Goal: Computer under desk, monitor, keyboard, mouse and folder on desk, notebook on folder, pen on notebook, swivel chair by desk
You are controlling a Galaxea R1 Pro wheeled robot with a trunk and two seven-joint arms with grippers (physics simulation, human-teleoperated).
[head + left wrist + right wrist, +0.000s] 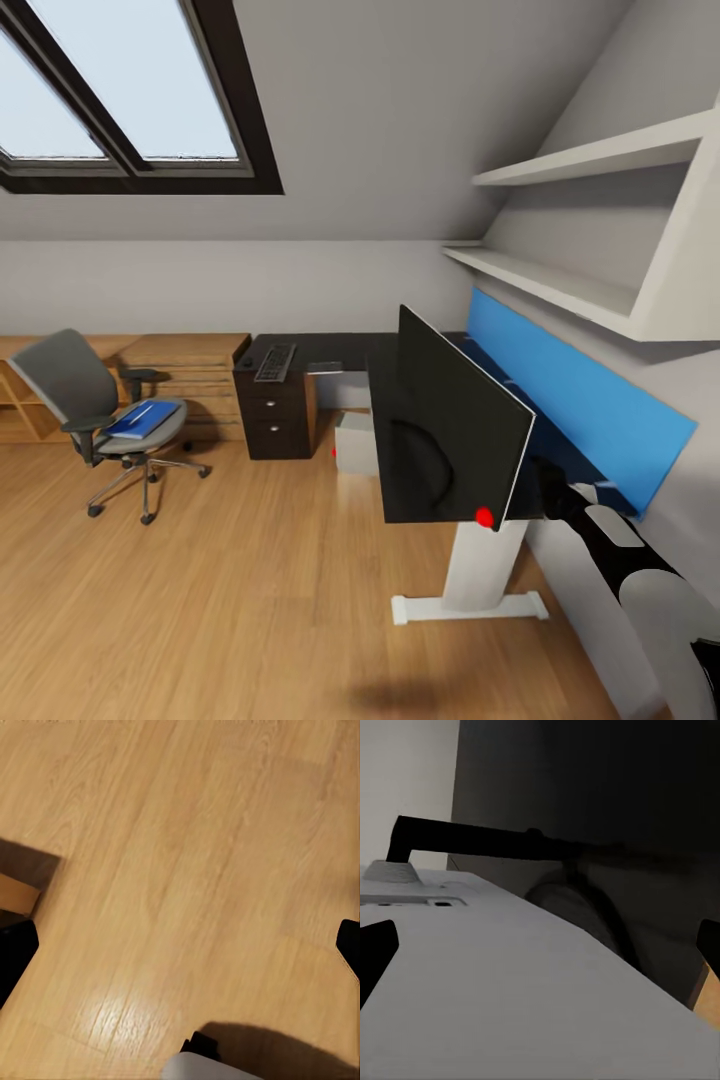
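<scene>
The black monitor (450, 430) stands tilted over the near end of the black desk (345, 348), red light at its lower corner. My right arm reaches behind it. My right gripper (540, 945) is open, fingers wide apart, close against the monitor's grey back (510, 990) and its thin black stand (472, 840). The keyboard (275, 362) lies on the black drawer cabinet (275, 415). The grey computer (355, 442) sits on the floor under the desk. The swivel chair (75, 390) stands far left with the blue folder (140, 418) on its seat. My left gripper (180, 945) is open over bare floor.
A blue panel (580, 400) lines the wall behind the desk, with white shelves (590, 160) above. The desk's white leg and T-foot (470, 600) stand near me. Light-wood benches (185, 360) run along the far wall under the skylight. Wooden floor spreads between me and the chair.
</scene>
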